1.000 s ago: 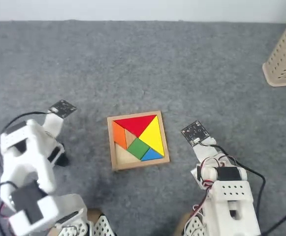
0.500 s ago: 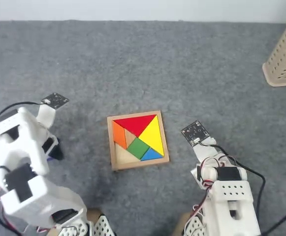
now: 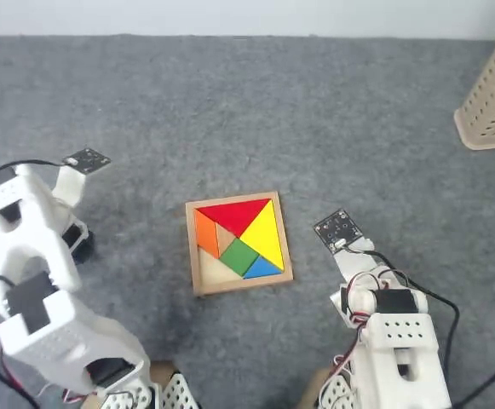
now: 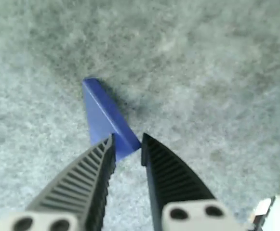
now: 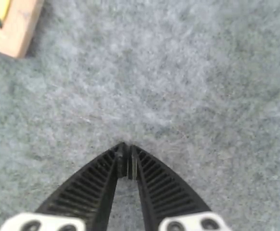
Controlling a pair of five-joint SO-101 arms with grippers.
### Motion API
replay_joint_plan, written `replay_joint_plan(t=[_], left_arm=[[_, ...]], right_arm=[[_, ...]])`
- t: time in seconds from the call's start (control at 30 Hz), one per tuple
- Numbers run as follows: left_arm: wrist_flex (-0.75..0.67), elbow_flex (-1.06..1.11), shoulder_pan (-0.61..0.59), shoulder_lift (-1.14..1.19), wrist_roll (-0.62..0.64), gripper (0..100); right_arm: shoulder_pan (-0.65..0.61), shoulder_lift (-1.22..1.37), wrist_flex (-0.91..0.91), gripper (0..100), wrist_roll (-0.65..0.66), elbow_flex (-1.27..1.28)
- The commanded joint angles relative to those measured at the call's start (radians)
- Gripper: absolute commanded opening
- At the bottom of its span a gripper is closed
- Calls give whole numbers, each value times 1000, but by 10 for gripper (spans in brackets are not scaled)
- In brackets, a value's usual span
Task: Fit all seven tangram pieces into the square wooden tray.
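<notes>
Grey felt covers the tabletop [image 3: 315,111], and the square wooden tray [image 3: 238,285] lies in the middle of it, between your two arms. In the tray you see a red triangle [image 3: 234,213] at the far side, a yellow triangle [image 3: 267,237] on the side of the right arm, an orange piece [image 3: 205,234] on the side of the left arm, and a green square [image 3: 241,256] with a small light blue triangle [image 3: 264,268] near the front rim. The front corner of the tray on the left arm's side shows bare wood.

The dark blue piece [image 4: 106,115] is outside the tray, on the felt. Your left claw [image 4: 126,142] is narrowly spread, with the near end of this piece between its tips.

Your right claw [image 5: 128,161] is pressed together, tips touching, over bare felt close to one corner of the tray.

A beige perforated basket [image 3: 492,94] stands well apart from the tray, at the far edge on the right arm's side.
</notes>
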Motion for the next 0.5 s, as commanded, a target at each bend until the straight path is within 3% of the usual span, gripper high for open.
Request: replay_joint_plan(t=[0.0, 0.47], left_arm=[[5, -45, -9, -6, -11, 73], [-84, -73, -37, 41, -12, 75]], right_arm=[[13, -24, -15, 7, 21, -3], [13, -24, -15, 7, 21, -3]])
